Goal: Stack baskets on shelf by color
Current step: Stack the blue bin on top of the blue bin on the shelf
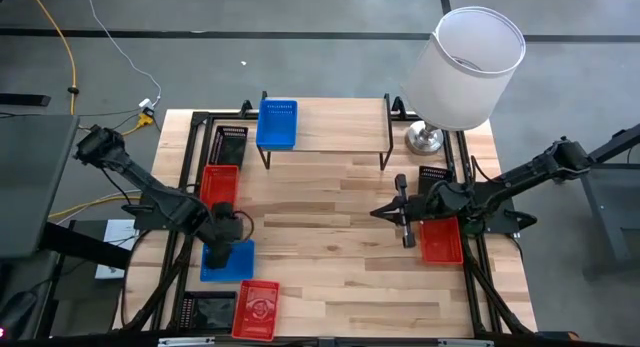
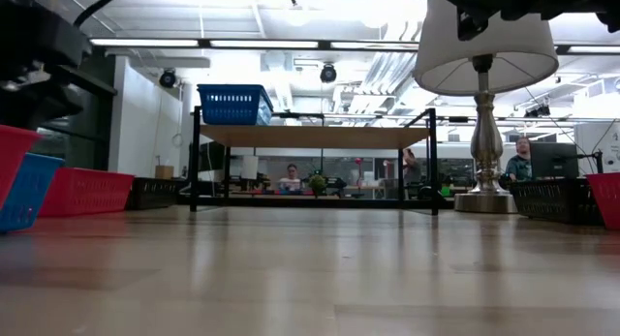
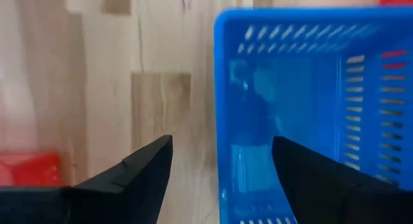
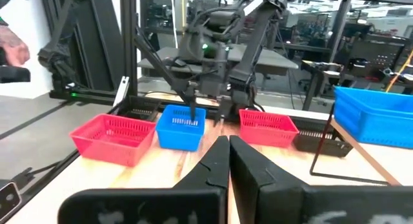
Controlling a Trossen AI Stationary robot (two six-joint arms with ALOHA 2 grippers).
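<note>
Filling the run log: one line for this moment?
left gripper: open, straddling blue plastic mesh basket wall | right gripper: shut, idle | wood-topped shelf: one blue basket

Blue basket (image 1: 277,123) sits on the light wood shelf (image 1: 340,126). Blue basket with slotted sides (image 3: 303,114) under the dark left gripper (image 3: 222,162); red basket (image 1: 441,238), white lampshade (image 1: 468,65).

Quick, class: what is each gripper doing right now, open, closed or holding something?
Left gripper: open, fingers straddling one wall of the blue basket, not closed on it.
Right gripper: closed, holding nothing.
</note>
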